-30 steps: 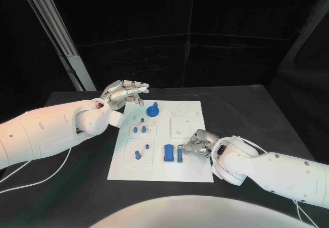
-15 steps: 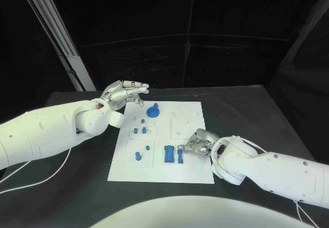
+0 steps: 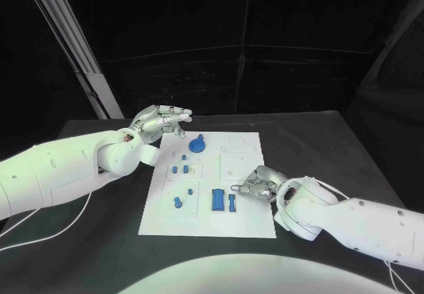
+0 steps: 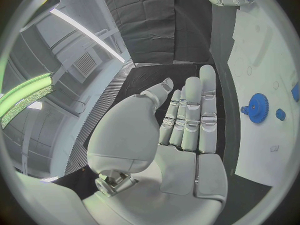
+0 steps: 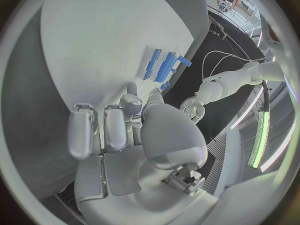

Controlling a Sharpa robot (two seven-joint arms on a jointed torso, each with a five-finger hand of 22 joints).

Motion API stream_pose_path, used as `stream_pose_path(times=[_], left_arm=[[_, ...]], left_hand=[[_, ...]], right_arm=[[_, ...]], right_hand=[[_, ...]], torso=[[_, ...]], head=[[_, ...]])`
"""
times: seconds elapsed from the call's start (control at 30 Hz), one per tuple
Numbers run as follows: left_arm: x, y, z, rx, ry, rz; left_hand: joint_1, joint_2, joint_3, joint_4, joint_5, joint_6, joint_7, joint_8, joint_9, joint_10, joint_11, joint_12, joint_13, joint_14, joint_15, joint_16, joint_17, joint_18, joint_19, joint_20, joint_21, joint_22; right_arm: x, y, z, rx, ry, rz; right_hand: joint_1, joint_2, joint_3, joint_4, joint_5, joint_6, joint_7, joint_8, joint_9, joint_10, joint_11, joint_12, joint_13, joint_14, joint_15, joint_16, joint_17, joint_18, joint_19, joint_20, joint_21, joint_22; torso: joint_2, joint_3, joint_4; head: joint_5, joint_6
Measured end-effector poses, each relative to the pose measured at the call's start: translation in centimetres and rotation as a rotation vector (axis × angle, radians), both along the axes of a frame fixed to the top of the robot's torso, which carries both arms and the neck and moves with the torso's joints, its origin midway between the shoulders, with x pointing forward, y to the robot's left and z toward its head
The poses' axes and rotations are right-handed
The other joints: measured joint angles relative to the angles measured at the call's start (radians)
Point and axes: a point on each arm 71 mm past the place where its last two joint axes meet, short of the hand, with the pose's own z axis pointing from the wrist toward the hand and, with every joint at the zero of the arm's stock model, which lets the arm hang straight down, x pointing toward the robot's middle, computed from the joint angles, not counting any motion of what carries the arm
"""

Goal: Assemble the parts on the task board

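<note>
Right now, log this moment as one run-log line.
left hand: open, raised off the task board's far left corner | right hand: fingers curled, beside narrow blue bar, contact unclear | blue gear: on board

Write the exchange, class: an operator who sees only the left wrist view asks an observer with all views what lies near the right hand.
Operator: What lies by the right hand?
Observer: Two blue bars, side by side on the board, just beside the right hand.
Operator: Does it hold one?
Observer: Its fingers are curled above the board, close to the narrower bar; whether they grip it, I cannot tell.
</note>
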Motion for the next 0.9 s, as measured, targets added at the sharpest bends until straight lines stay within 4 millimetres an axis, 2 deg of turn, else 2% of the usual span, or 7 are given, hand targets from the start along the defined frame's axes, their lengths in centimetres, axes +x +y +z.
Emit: stream_pose_path(times=[0.17,0.27,0.37,0.5,0.63,0.7,0.9], left_arm=[[-0.1,0.1,-0.2,0.003,0.003,0.0],[-0.3,0.1,-0.5,0.007,0.01,0.001],[-0.4,0.1,-0.9,0.006,0.018,0.005],[-0.5,-0.1,-1.6,-0.003,0.024,0.021],[-0.4,0.1,-2.3,-0.013,0.027,0.055],[-0.2,0.4,-2.7,-0.018,0.027,0.081],[0.2,0.9,-3.9,-0.033,0.027,0.156]], left_hand=[[0.0,0.0,0.0,0.0,0.0,0.0,0.0,0.0,-0.001,0.0,0.0,0.0,-0.001,0.0,0.0,0.0,-0.002,0.0,0.0,0.0,-0.004,-0.001],[-0.005,0.005,-0.003,0.003,0.0,0.0,0.0,0.003,-0.001,-0.004,0.004,0.005,-0.001,0.0,0.0,0.004,-0.004,0.0,0.0,0.0,-0.004,-0.002],[-0.012,0.005,-0.011,0.011,0.0,0.0,0.0,0.009,-0.001,-0.004,0.004,0.01,-0.001,-0.004,0.004,0.004,-0.008,0.0,0.0,0.0,-0.008,-0.005],[-0.018,0.003,-0.018,0.018,0.0,0.005,-0.006,0.02,-0.001,-0.004,0.003,0.014,-0.008,-0.042,0.003,-0.018,-0.029,0.0,-0.024,0.004,-0.035,-0.019],[-0.024,0.007,-0.025,0.025,0.0,-0.002,-0.013,0.02,-0.003,-0.003,0.004,-0.023,-0.019,-0.156,0.025,-0.193,-0.124,0.0,-0.147,0.022,-0.147,-0.087],[-0.026,0.005,-0.028,0.028,0.0,-0.002,-0.013,0.011,-0.003,0.013,0.009,-0.061,-0.019,-0.19,0.042,-0.313,-0.185,0.0,-0.208,0.041,-0.218,-0.136],[-0.026,0.005,-0.045,0.033,0.0,0.002,-0.009,-0.016,-0.003,0.042,0.024,-0.17,-0.019,-0.169,0.07,-0.551,-0.289,0.0,-0.275,0.086,-0.349,-0.251]], right_arm=[[0.6,-1.6,0.7,0.1,-0.021,-0.016],[1.5,-2.5,1.3,0.205,-0.036,-0.03],[2.9,-3.3,1.9,0.327,-0.051,-0.053],[5.1,-4.3,2.2,0.485,-0.071,-0.1],[7.4,-5.1,1.9,0.625,-0.083,-0.16],[8.6,-5.4,2.0,0.685,-0.094,-0.187],[11.2,-5.8,1.7,0.82,-0.122,-0.242]], right_hand=[[0.107,-0.003,0.016,-0.056,0.052,-0.065,0.031,-0.041,-0.018,-0.077,0.023,-0.157,-0.099,-0.004,0.022,-0.095,-0.105,0.0,-0.063,0.016,-0.067,-0.078],[0.189,0.0,0.031,-0.103,0.06,-0.1,0.052,-0.063,-0.03,-0.181,0.038,-0.344,-0.224,-0.058,0.039,-0.295,-0.307,0.049,-0.18,0.028,-0.204,-0.265],[0.246,0.011,0.037,-0.131,0.031,-0.125,0.077,-0.085,-0.045,-0.267,0.065,-0.465,-0.33,-0.17,0.064,-0.584,-0.544,0.102,-0.369,0.05,-0.47,-0.564],[0.296,0.022,0.029,-0.149,-0.022,-0.152,0.109,-0.116,-0.073,-0.357,0.108,-0.641,-0.524,-0.312,0.125,-0.839,-0.686,0.102,-0.484,0.098,-0.706,-0.735],[0.296,0.022,0.003,-0.174,-0.05,-0.17,0.132,-0.156,-0.112,-0.395,0.153,-0.736,-0.694,-0.45,0.187,-1.034,-0.822,0.102,-0.568,0.16,-0.909,-0.867],[0.287,0.013,-0.004,-0.197,-0.05,-0.18,0.13,-0.159,-0.135,-0.406,0.164,-0.756,-0.763,-0.472,0.204,-1.082,-0.881,0.102,-0.586,0.178,-0.981,-0.916],[0.223,0.033,-0.007,-0.261,-0.092,-0.198,0.137,-0.159,-0.197,-0.395,0.172,-0.793,-0.929,-0.354,0.197,-1.157,-1.02,0.102,-0.546,0.199,-1.134,-1.032]], torso=[[-0.003,-0.0001,-0.0017],[-0.009,-0.0016,-0.0037],[-0.018,-0.0043,-0.0075],[-0.033,-0.009,-0.0133],[-0.052,-0.0139,-0.0205],[-0.059,-0.0147,-0.0254],[-0.069,-0.013,-0.0367]], head=[[-0.003,0.016],[-0.005,0.029],[-0.005,0.045],[-0.004,0.072],[0.008,0.098],[0.015,0.113],[0.025,0.146]])
